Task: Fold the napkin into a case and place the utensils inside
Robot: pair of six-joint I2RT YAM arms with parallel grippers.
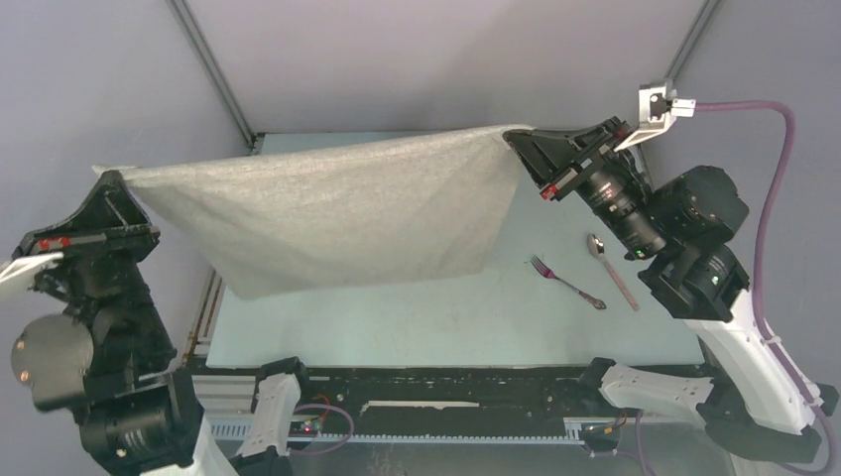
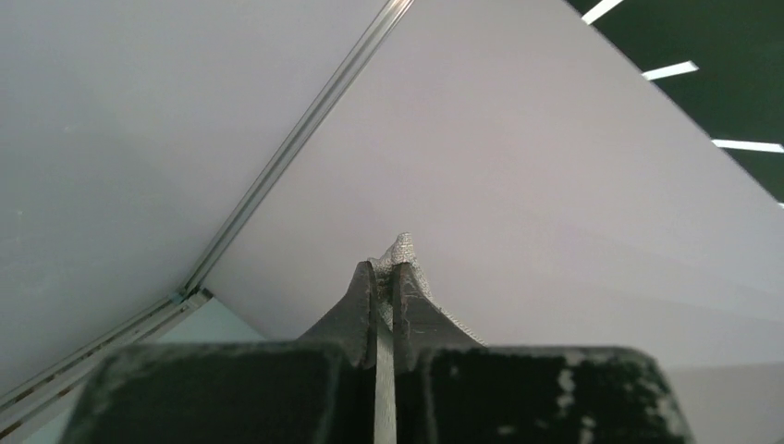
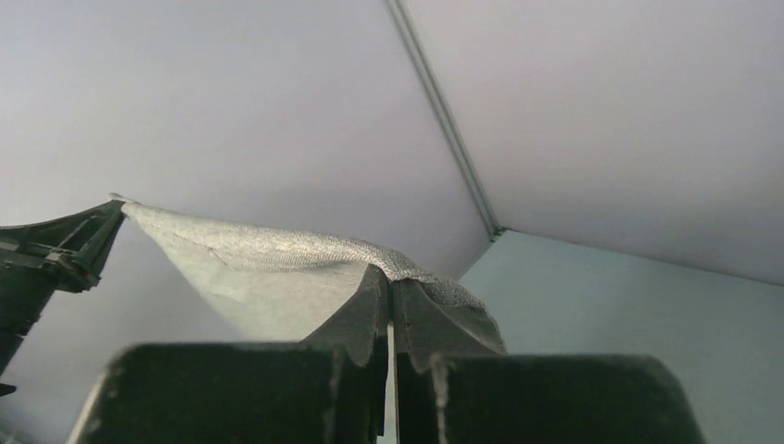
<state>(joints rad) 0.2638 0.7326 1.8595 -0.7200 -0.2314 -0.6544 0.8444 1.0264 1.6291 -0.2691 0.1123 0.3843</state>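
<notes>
The grey-beige napkin (image 1: 327, 213) hangs spread in the air above the table, stretched between both arms. My left gripper (image 1: 117, 183) is shut on its left top corner, and a tuft of cloth (image 2: 403, 250) pokes out past the fingertips. My right gripper (image 1: 516, 144) is shut on the right top corner, where the napkin (image 3: 268, 268) runs off to the left. A fork (image 1: 565, 282) and a spoon (image 1: 610, 268) with pinkish handles lie side by side on the table right of the napkin. No case is in view.
The pale blue table (image 1: 476, 317) is enclosed by grey walls with a metal corner post (image 1: 213, 74). A purple cable (image 1: 774, 178) loops from a white bracket (image 1: 660, 104) at the upper right. A black rail (image 1: 446, 397) runs along the near edge.
</notes>
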